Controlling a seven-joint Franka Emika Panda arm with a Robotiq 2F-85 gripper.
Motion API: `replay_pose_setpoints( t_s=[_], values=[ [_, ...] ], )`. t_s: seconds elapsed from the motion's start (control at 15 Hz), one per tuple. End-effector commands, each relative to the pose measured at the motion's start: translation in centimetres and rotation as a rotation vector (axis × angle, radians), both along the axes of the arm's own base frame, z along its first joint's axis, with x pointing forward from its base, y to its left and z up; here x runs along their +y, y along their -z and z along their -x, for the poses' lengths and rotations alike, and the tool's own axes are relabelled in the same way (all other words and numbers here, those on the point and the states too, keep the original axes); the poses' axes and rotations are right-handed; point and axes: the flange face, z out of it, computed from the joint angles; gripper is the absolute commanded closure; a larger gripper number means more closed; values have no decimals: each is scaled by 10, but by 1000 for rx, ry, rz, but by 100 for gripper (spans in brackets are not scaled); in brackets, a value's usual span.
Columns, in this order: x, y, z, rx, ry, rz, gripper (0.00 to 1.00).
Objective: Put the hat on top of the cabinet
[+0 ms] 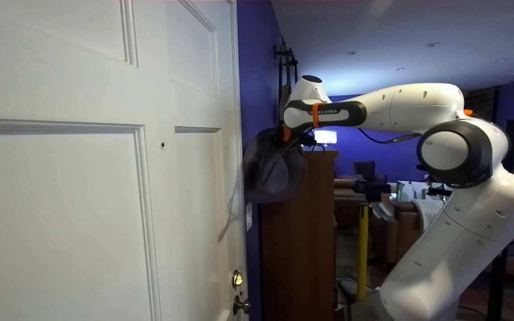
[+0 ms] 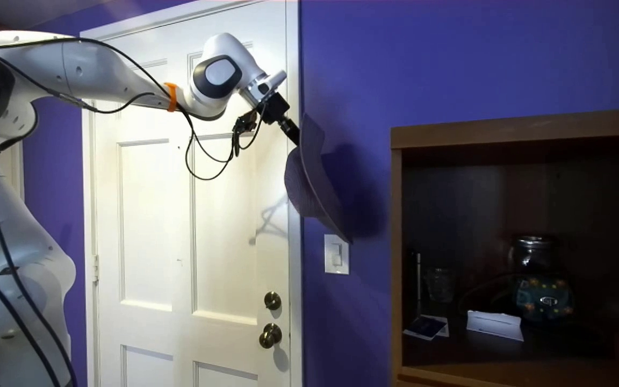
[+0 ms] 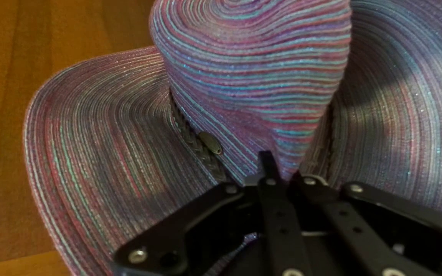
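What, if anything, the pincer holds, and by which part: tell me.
The pincer holds the hat by a pinched fold in the side of its crown, near the dark band.

The wrist view's top edge cuts off the hat's (image 3: 249, 76) crown.

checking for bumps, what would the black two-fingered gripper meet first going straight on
Most likely the purple-striped, wide-brimmed woven hat that its fingers pinch; depth beyond is unclear.

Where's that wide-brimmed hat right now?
In an exterior view, the hat hangs from the gripper in front of the purple wall, just above the light switch and to the picture's left of the brown cabinet.
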Motion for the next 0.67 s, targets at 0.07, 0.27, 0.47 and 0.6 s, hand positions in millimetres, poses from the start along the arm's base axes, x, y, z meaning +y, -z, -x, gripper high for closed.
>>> replay_pose_setpoints(
  t_s=[0.07,0.27,0.47,0.6],
  values=[
    [-56,-51,-11,-60,143,-27,99],
    [-87,-76,-6,-89,175,-7,99],
    [-89,-65,2,-87,169,2,96],
    [-90,-60,0,-78,167,-6,96]
  ],
)
